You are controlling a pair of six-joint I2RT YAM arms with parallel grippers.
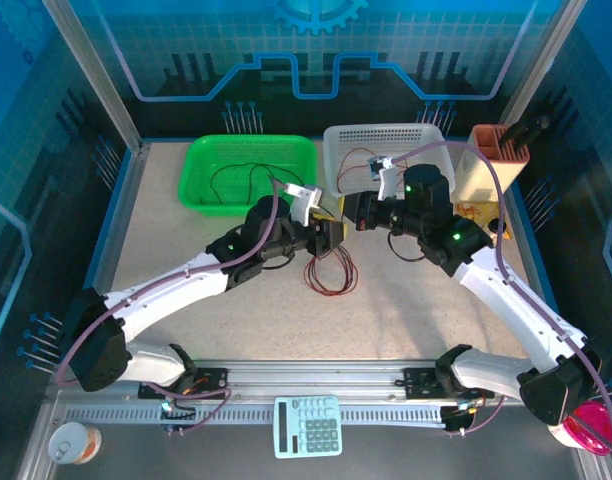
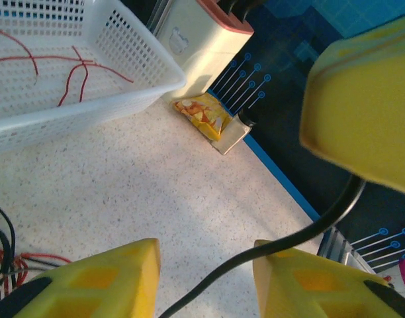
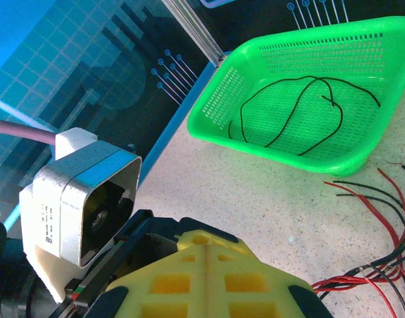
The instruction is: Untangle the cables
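Note:
A tangle of red and black cables (image 1: 331,272) hangs in the air below both grippers, also seen in the right wrist view (image 3: 368,278). My left gripper (image 1: 336,232) (image 2: 206,265) is open, and one black cable (image 2: 288,235) runs in the air through the gap between its yellow fingers. That cable rises to my right gripper (image 1: 352,215) (image 3: 209,242), whose fingers are shut on it. Black cables (image 3: 290,114) lie in the green basket (image 1: 248,140). Red cables (image 2: 73,73) lie in the white basket (image 1: 386,130).
A beige box with an orange top (image 1: 486,165) stands right of the white basket, with a yellow snack packet (image 2: 202,116) at its foot. A calculator (image 1: 308,425), a cup (image 1: 74,442) and a pink object (image 1: 591,425) sit by the near rail.

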